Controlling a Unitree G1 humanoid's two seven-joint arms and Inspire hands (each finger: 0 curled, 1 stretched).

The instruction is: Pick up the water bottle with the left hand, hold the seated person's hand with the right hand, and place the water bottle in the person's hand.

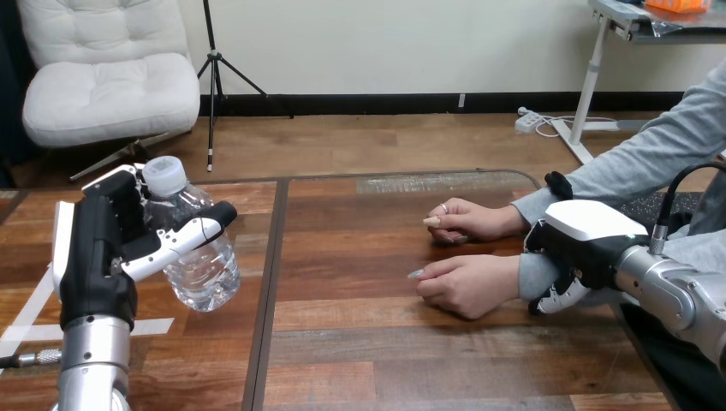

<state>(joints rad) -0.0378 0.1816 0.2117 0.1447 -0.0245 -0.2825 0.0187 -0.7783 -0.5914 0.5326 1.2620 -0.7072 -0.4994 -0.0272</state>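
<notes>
Nearest me at the bottom left, my silver left forearm (90, 360) rises to the left hand (103, 248), which is closed around the water bottle (201, 265). Its thumb (197, 229) crosses the bottle's near side and its fingers (128, 184) wrap the far side just below the white cap (164, 174). The bottle is clear, leans a little with its cap up and to the left, and sits over the left part of the wooden table (385, 360). Its base is off the wood. Strips of white tape (34, 312) lie on the tabletop near that arm.

Well apart at the right, my right hand (591, 235) rests on the grey-sleeved wrist of the person's nearer hand (467, 284). Its fingers (555, 298) curl down around the wrist's near side, gripping it. That nearer hand lies loosely curled on the table, pointing left. The person's farther hand (471, 220) rests on the table just beyond it, the two close together but not touching. Bare tabletop lies between the bottle and both of the person's hands.
</notes>
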